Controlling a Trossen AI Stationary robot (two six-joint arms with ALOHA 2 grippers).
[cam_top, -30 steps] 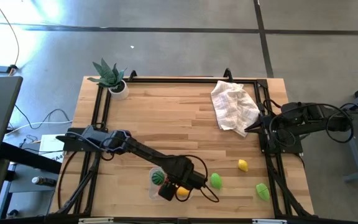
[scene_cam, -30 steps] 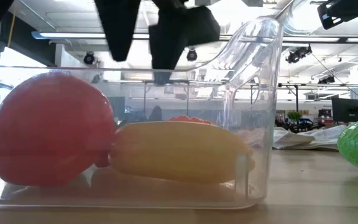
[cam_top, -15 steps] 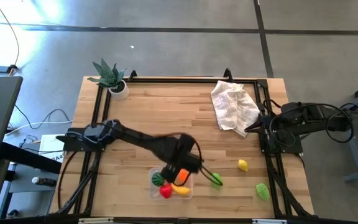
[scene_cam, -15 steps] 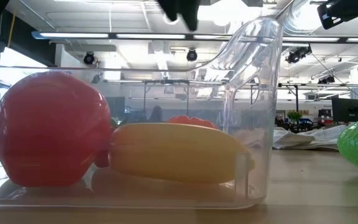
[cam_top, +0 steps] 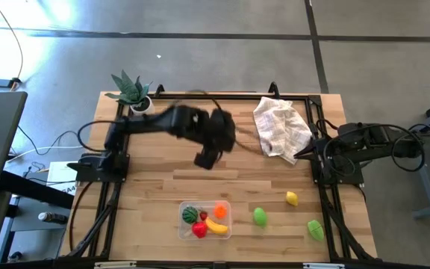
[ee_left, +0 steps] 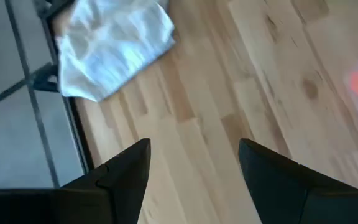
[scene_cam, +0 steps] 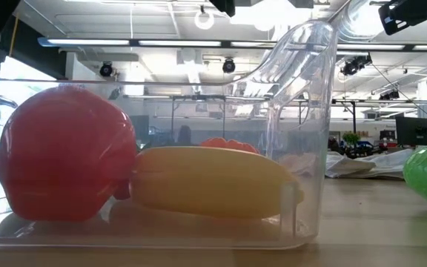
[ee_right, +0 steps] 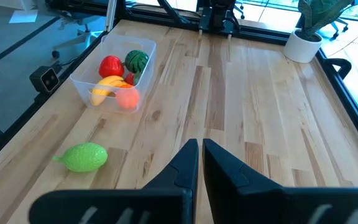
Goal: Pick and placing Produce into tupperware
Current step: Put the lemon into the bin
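The clear tupperware [cam_top: 205,220] stands near the table's front edge and holds a red fruit [scene_cam: 65,156], a banana [scene_cam: 213,182], an orange piece [cam_top: 220,211] and a dark green melon [cam_top: 190,214]. To its right, a light green produce piece [cam_top: 260,217], a second green one [cam_top: 315,229] and a yellow lemon [cam_top: 292,198] rest on the wood. My left gripper [cam_top: 204,160] hangs high over the table's middle, open, with only bare wood between its fingers [ee_left: 194,149]. My right gripper [ee_right: 201,155] waits shut at the right edge, above the table.
A crumpled white checked cloth [cam_top: 281,127] lies at the far right, close to my right arm. A spiky green plant in a white pot [cam_top: 135,96] stands at the far left corner. A black frame [cam_top: 200,96] runs along the table's edges. Bare wood lies between cloth and tupperware.
My left gripper has risen from just above the tupperware and swung toward the table's far edge, ending high over the middle. The red fruit in the tupperware has shifted a little. My right arm has kept still.
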